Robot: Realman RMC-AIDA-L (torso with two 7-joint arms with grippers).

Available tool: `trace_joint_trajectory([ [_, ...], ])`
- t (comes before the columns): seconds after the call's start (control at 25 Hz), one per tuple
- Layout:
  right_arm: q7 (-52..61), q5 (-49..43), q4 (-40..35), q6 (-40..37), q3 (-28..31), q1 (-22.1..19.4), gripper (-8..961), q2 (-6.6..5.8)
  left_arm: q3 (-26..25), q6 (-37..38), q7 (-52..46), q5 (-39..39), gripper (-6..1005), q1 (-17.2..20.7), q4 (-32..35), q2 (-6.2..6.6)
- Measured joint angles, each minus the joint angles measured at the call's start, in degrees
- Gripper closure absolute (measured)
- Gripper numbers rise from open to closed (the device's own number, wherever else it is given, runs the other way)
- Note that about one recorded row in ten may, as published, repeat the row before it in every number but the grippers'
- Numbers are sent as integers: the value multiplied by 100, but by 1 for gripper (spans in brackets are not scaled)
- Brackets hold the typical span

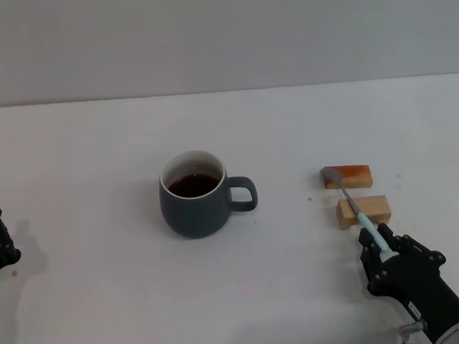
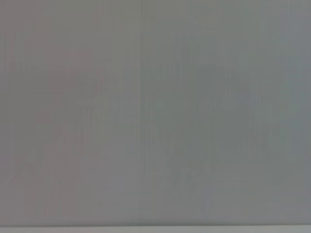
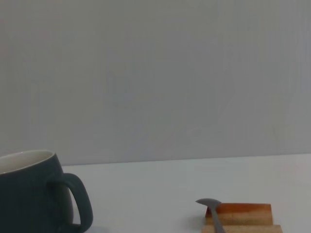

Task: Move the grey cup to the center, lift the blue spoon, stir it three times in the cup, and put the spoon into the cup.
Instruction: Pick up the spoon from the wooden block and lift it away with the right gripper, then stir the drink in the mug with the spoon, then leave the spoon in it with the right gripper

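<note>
At lower right, the right gripper (image 1: 380,243) is closing on the blue spoon (image 1: 356,210), its handle end hidden.

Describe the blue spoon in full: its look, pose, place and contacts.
The blue spoon is small and slim, with a pale light-blue handle and a grey metal bowl. It lies across two wooden blocks, its bowl over the farther one, handle running back toward the robot. The handle's end is at the right gripper, between its dark fingers. It sits right of the grey cup, apart from it.
</note>
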Motion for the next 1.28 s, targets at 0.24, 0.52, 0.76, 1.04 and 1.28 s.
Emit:
trace_joint_trajectory([
  [0.24,0,3,11,-20,41,-35,739,5,0,0,-1,-3,1001,0,0,0],
  [0.52,-43,-28,68,-30,54,-39,774,-2,-18,0,-1,-27,1001,-7,57,0],
  [0.76,-678,-49,555,-324,46,-123,789,-48,-16,2,-8,-25,1001,-9,55,0],
  [1.04,-1306,-33,1702,-512,93,-60,790,-464,-1,8,33,-14,1001,-2,53,0],
  [1.28,-2651,-10,2960,-259,594,-28,789,-853,0,10,39,-14,1001,14,52,0],
])
